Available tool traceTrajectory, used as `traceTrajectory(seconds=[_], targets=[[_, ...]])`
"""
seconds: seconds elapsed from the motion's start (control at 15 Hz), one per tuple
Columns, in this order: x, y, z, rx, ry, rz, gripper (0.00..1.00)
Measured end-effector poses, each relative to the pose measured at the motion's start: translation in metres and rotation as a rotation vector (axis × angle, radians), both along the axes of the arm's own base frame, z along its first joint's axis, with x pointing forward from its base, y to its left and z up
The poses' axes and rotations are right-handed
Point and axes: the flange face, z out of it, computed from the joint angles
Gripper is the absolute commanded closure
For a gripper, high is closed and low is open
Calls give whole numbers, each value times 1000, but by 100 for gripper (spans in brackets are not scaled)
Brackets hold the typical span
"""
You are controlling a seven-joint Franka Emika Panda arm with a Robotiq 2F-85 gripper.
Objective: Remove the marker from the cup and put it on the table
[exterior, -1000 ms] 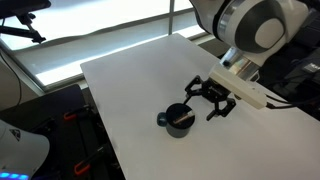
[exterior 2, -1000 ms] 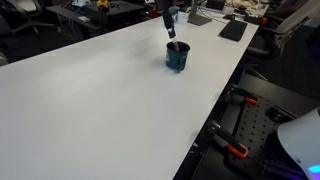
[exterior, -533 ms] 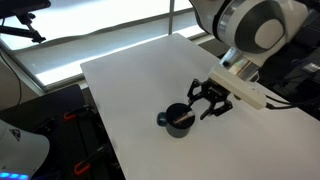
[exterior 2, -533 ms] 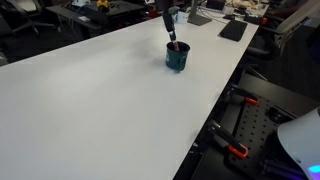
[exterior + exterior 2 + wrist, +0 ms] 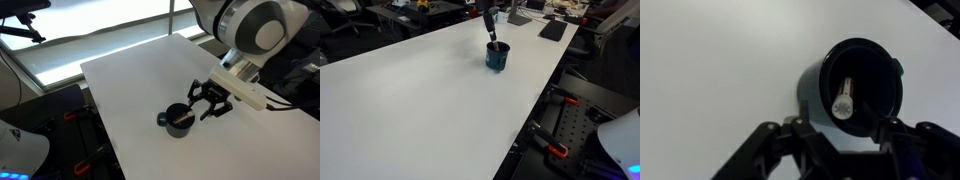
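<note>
The marker point(image 5: 843, 100) stands inside the cup point(image 5: 868, 65) on the tabletop point(image 5: 120, 80). The tool point(image 5: 205, 102) hangs at the rim — jaw partly open, the marker not yet gripped; whether the jaw is moving cannot be told. Risk: a finger snagging the rim tips the cup.

You are looking at a cup point(image 5: 855, 62) that is showing dark teal. The marker point(image 5: 845, 95) is showing reddish-brown with a pale white end. The table point(image 5: 710, 60) is looking plain white. The gripper point(image 5: 207, 100) is looking black.
</note>
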Motion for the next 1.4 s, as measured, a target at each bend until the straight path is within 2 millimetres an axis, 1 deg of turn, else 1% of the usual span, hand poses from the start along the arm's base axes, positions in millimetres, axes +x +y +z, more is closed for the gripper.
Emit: traceTrajectory(seconds=[0.2,0.27,0.4,0.47,0.6,0.8,0.87,1.13,1.2,1.27,1.4], targets=[[0,0,0,0,1,-1,98],[0,0,0,0,1,-1,100],[0,-1,-1,0,1,-1,100],[0,-1,-1,0,1,-1,75],[-1,-1,-1,0,1,-2,73],[-1,-1,-1,-1,2,-4,52],[-1,-1,-1,-2,2,-7,42],[-1,-1,1,-12,3,-24,12],[-1,-1,2,-14,4,-30,4],[-2,-1,2,-19,7,-38,0],[-3,-1,2,-22,15,-49,0]])
